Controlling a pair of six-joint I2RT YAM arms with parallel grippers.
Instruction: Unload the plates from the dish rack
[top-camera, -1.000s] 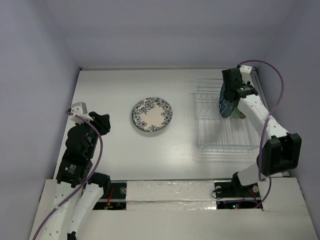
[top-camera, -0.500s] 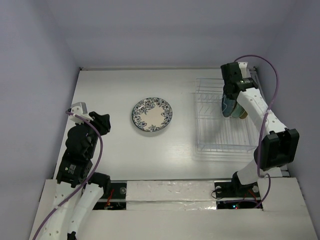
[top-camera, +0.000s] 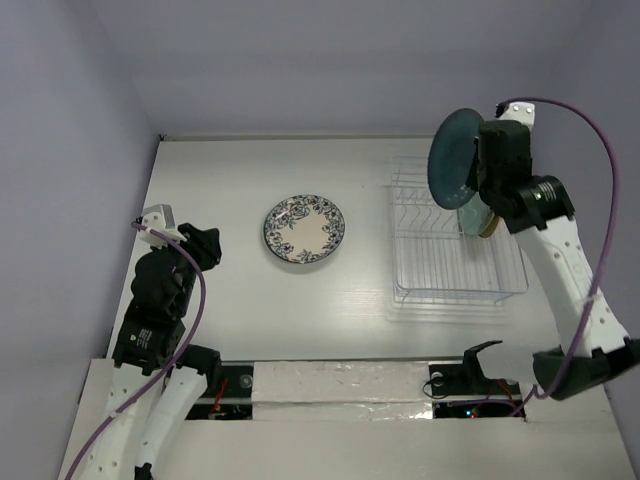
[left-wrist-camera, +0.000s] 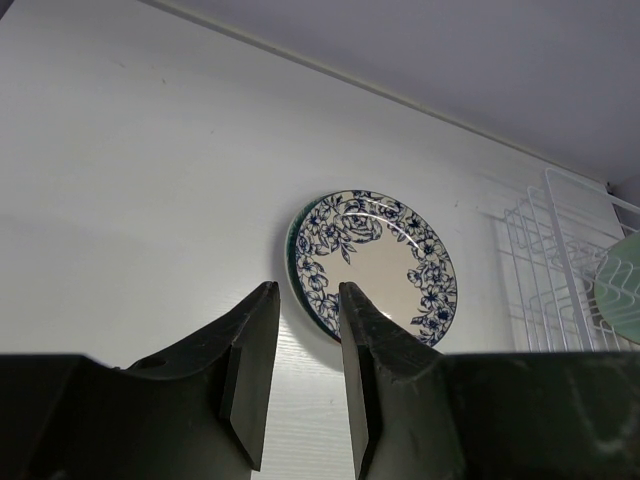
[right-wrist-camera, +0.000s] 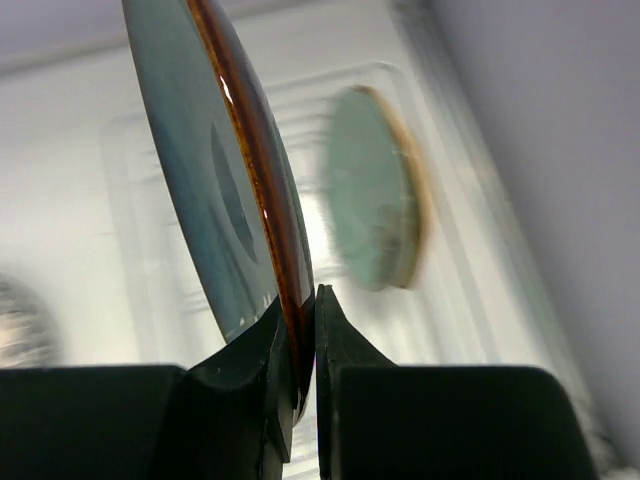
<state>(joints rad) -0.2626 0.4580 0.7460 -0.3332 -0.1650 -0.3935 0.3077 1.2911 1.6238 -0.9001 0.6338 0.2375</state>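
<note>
My right gripper (top-camera: 478, 172) is shut on the rim of a glossy dark teal plate (top-camera: 452, 158) and holds it upright, high above the dish rack (top-camera: 440, 272). The right wrist view shows the jaws (right-wrist-camera: 297, 300) pinching the plate's brown edge (right-wrist-camera: 250, 170). A pale green plate (top-camera: 476, 214) still stands in the rack, with a tan rim behind it (right-wrist-camera: 418, 190). A dark floral patterned plate (top-camera: 305, 229) lies flat on the table. My left gripper (left-wrist-camera: 306, 290) is open and empty, left of that plate.
The clear wire rack (left-wrist-camera: 545, 270) fills the table's right side, close to the right wall. The back wall runs behind it. The table's near edge lies in front of the arm bases.
My right arm has pulled the dark teal plate up and out of the rack, and it now hangs well above the slots. The left arm has not moved.
</note>
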